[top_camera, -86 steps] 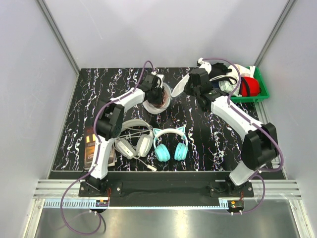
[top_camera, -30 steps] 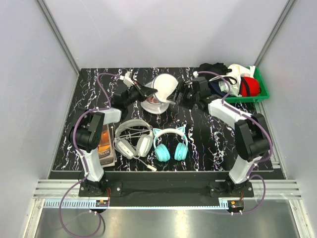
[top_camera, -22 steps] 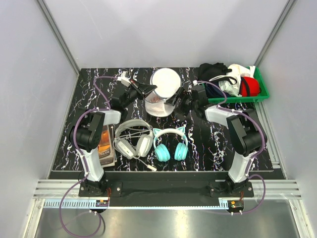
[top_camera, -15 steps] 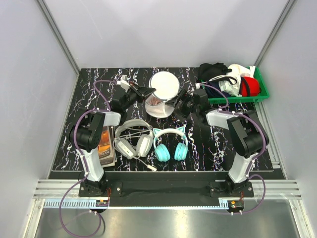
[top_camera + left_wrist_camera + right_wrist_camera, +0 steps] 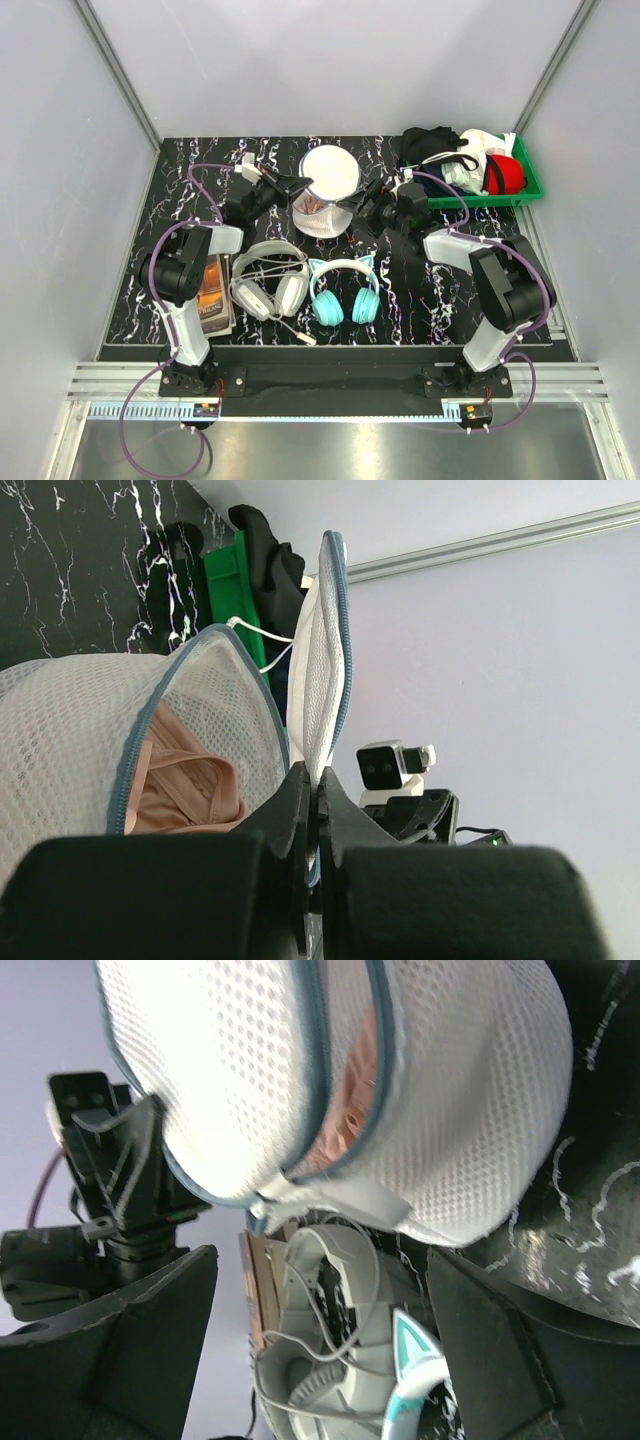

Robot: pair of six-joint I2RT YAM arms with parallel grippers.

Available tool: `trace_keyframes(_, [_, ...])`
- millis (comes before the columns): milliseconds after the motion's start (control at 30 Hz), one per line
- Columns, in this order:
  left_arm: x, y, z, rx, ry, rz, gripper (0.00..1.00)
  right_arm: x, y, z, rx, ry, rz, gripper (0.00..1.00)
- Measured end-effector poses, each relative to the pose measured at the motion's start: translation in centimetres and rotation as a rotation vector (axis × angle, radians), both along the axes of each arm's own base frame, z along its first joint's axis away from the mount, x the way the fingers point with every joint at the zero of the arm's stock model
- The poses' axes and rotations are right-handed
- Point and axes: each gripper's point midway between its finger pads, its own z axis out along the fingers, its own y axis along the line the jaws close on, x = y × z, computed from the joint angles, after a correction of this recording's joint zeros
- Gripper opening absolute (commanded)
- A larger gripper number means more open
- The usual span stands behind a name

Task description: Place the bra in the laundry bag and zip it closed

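Note:
The white mesh laundry bag (image 5: 322, 215) lies at the back middle of the table with its round lid (image 5: 333, 170) raised. The zipper is undone along the gap. Inside, the pale pink bra (image 5: 190, 790) shows through the opening and appears again as the bra (image 5: 340, 1125) in the right wrist view. My left gripper (image 5: 299, 184) is shut on the lid's rim, and the left gripper (image 5: 318, 792) pinches the white mesh edge. At the bag's right side my right gripper (image 5: 367, 206) stands open. Nothing is between the right gripper's (image 5: 320, 1345) fingers (image 5: 150, 1340).
White-grey headphones (image 5: 270, 280) and teal cat-ear headphones (image 5: 345, 290) lie just in front of the bag. A brown booklet (image 5: 205, 290) sits by the left arm. A green bin (image 5: 500, 199) of red, black and white garments is at the back right.
The right gripper has come in from near the bin to the bag's right side. The left gripper has risen, and the lid now stands more upright.

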Motion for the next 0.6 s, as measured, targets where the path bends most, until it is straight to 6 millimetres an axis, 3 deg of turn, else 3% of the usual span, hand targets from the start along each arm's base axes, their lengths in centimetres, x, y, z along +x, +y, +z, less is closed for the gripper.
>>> trace_keyframes(200, [-0.5,0.1,-1.0,0.005,0.029,0.0,0.0,2.0,1.3,0.3,0.068,0.021,-0.021,0.86])
trace_keyframes(367, [-0.6,0.4,-1.8,0.016,0.044,0.001,0.03,3.2,2.4,-0.4,0.094,0.052,-0.029,0.71])
trace_keyframes(500, [-0.6,1.0,-3.2,0.066,0.073,0.002,0.22,3.2,2.6,-1.2,0.101,0.081,-0.034,0.48])
trace_keyframes(600, [-0.9,1.6,-4.5,0.135,0.101,0.002,0.31,3.2,2.7,-1.2,0.109,0.096,-0.034,0.44])
